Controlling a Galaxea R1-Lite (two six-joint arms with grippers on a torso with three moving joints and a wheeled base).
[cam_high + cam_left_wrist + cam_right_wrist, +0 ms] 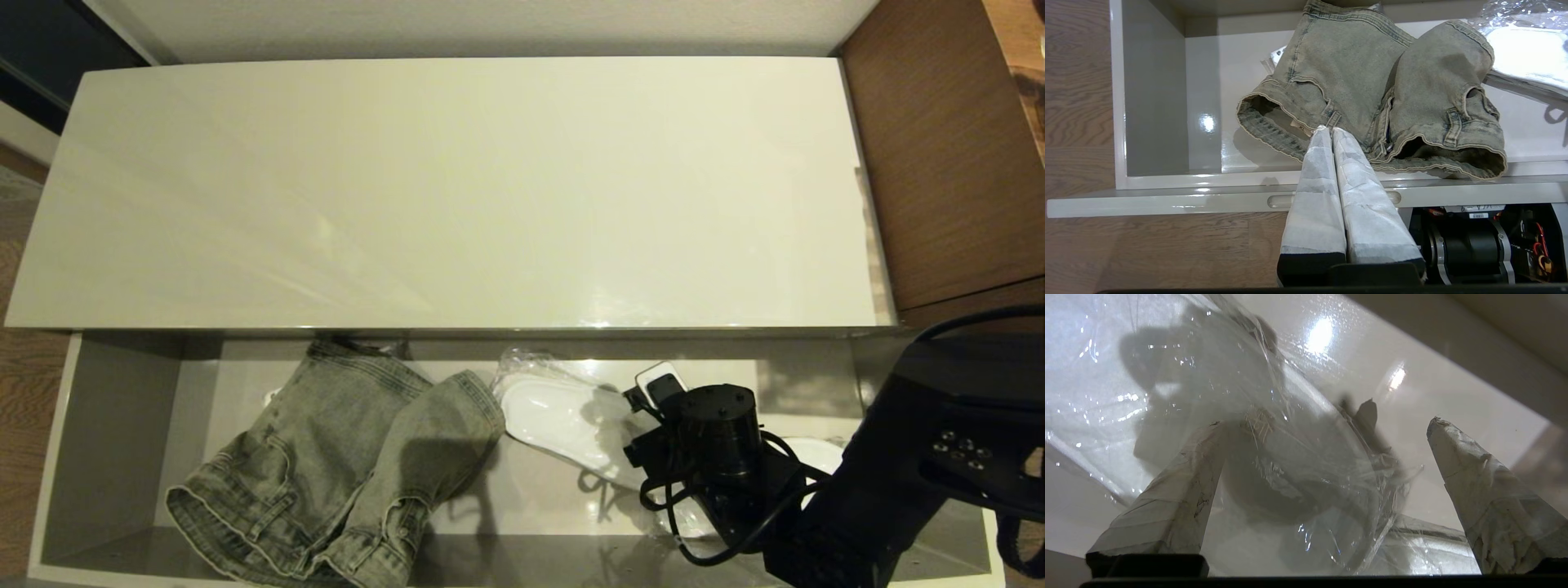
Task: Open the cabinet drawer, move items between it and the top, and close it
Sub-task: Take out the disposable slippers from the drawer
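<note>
The cabinet drawer (106, 425) is pulled out below the glossy cream top (457, 188), which is bare. A folded grey-green denim garment (343, 465) (1372, 77) lies in the drawer's left half. To its right lies a white slipper in clear plastic (555, 416) (1106, 355). A second wrapped slipper (816, 453) (1433, 547) peeks out behind my right arm. My right gripper (645, 412) (1327, 424) is down in the drawer, open, its fingers astride the slipper's crinkled plastic. My left gripper (1327, 128) hangs shut and empty in front of the drawer front.
A brown wooden desk (939, 163) stands against the cabinet's right end. Wood floor (1077, 102) shows to the left of the drawer. My own base (1470, 245) sits just under the drawer front.
</note>
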